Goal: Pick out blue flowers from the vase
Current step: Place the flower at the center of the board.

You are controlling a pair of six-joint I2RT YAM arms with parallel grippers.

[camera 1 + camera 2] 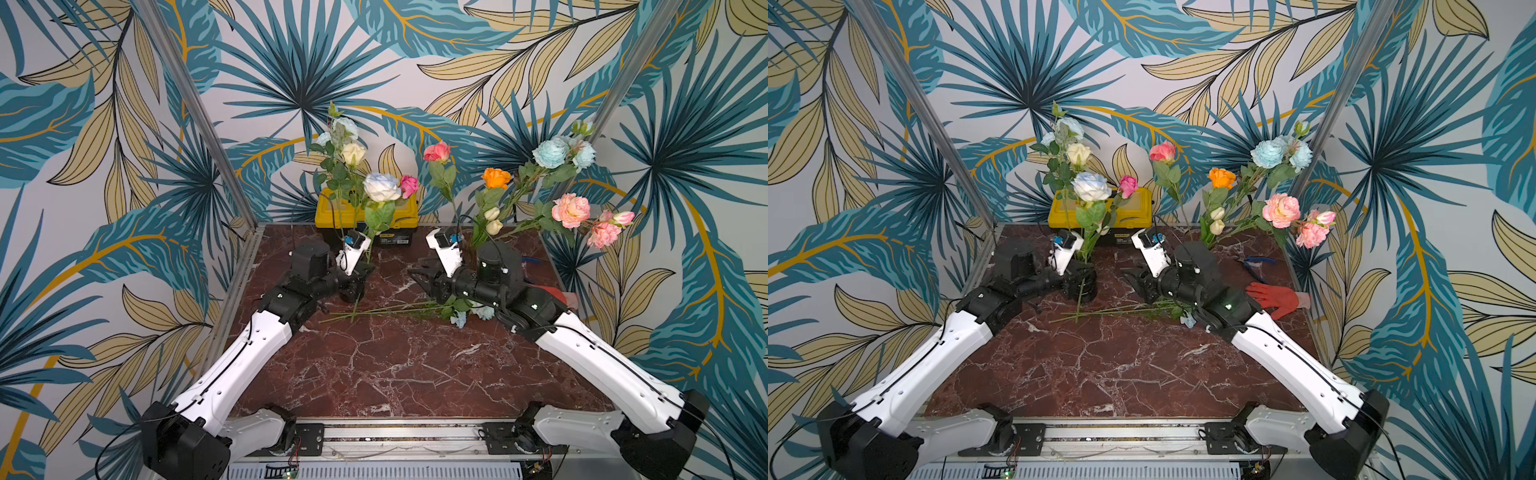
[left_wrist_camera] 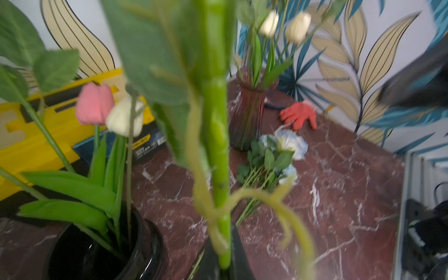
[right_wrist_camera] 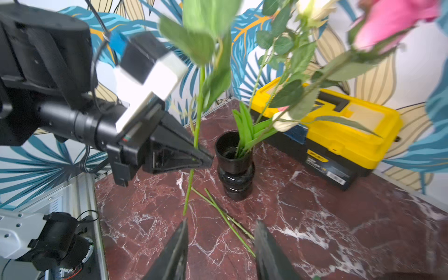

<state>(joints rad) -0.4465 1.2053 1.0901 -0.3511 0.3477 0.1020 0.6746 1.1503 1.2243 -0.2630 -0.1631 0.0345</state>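
My left gripper [image 2: 224, 261] is shut on the green stem [image 3: 196, 135] of a bluish-white blue flower [image 1: 381, 187]. That stem hangs just outside the black vase [image 3: 234, 164], its cut end above the table. In both top views another blue flower [image 1: 345, 126] stands high in that vase. A bunch of blue flowers [image 2: 288, 143] lies on the marble, stems [image 1: 386, 311] pointing left. My right gripper [image 3: 220, 230] is open over those stems, with nothing between its fingers. More aqua-blue blooms [image 1: 550, 151] rise from the ribbed red vase [image 2: 247, 116].
A yellow toolbox [image 1: 328, 208] stands against the back wall behind the black vase. A red glove [image 1: 1279, 299] and pliers [image 1: 1254, 262] lie at the right edge. Peach-pink peonies [image 1: 571, 210] and an orange rose [image 1: 496, 178] lean out over the right arm.
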